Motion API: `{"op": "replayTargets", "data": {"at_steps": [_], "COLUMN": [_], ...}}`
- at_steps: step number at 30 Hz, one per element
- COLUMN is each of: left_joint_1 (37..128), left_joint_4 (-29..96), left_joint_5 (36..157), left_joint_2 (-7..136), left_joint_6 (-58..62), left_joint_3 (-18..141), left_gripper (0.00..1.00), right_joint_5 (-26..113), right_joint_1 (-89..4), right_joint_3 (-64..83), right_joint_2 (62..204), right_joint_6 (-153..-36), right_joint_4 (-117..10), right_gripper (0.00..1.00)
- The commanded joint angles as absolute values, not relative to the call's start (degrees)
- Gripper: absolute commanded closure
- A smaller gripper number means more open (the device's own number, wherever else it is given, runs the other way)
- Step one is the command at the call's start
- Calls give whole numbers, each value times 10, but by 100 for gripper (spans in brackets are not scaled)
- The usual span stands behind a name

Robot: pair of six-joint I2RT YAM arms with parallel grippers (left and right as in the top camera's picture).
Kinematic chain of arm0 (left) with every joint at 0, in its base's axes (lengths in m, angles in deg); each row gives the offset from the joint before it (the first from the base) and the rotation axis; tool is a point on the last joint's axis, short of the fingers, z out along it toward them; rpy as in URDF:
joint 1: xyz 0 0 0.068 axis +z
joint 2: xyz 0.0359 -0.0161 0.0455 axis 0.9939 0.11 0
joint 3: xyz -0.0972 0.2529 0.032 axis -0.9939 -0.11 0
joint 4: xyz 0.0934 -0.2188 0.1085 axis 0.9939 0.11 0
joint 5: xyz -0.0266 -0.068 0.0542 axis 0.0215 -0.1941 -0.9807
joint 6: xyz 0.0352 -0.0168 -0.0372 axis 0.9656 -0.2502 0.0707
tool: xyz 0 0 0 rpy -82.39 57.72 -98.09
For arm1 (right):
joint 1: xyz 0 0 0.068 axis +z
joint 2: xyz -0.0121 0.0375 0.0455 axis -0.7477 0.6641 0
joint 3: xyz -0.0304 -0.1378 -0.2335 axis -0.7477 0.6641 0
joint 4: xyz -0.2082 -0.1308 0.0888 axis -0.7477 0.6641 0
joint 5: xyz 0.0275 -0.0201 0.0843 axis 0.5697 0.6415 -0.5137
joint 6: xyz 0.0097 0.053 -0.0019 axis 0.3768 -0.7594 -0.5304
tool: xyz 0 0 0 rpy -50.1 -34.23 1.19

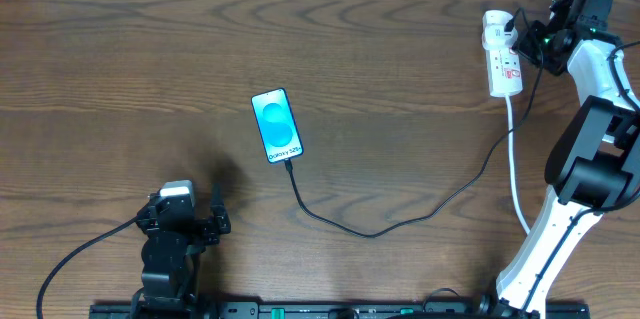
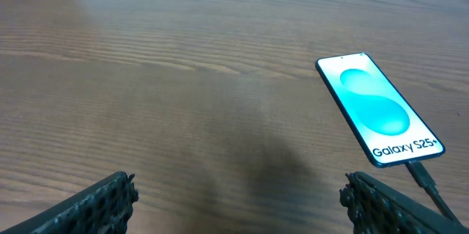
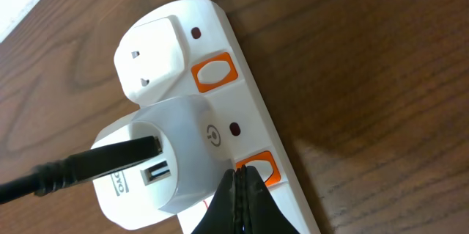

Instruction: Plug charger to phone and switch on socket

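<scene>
The phone (image 1: 277,125) lies flat mid-table, its cyan screen up (image 2: 381,109). The charger (image 1: 370,229), a thin black cable, has its tip (image 2: 423,175) at the phone's near end and runs right to a white adapter (image 3: 168,153) in the socket (image 1: 503,54). In the right wrist view the cable's black plug (image 3: 80,164) sits in the adapter. My right gripper (image 3: 238,174) is shut, and its tips rest on the edge of an orange switch (image 3: 260,166) of the socket (image 3: 286,190). My left gripper (image 2: 238,205) stands open and empty, short of the phone, which lies to its right.
The socket's thick white cord (image 1: 515,159) runs toward the front beside the right arm's base (image 1: 545,249). A second orange switch (image 3: 214,72) sits beside an unused outlet (image 3: 150,61). The table's far edge lies just beyond the socket.
</scene>
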State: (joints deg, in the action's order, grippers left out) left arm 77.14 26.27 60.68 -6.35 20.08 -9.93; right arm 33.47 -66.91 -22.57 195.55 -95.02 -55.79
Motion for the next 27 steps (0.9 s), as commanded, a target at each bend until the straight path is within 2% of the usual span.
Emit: {"op": "replayTargets", "data": {"at_steps": [1,27], "left_joint_1": [769,769], "left_joint_4": [262,262], "left_joint_5": [600,600], "left_joint_2": [-68,-68], "left_joint_6": [200,200], "left_joint_3": [-111,-111], "left_gripper": [7,7], "right_joint_5": [328,328], "right_joint_1": [-661,-650], "right_joint_3": [-226,-226], "right_joint_2": [1970,1990], "right_joint_6": [-956,-956], "right_joint_4": [-559,-557], "right_gripper": [99,99]}}
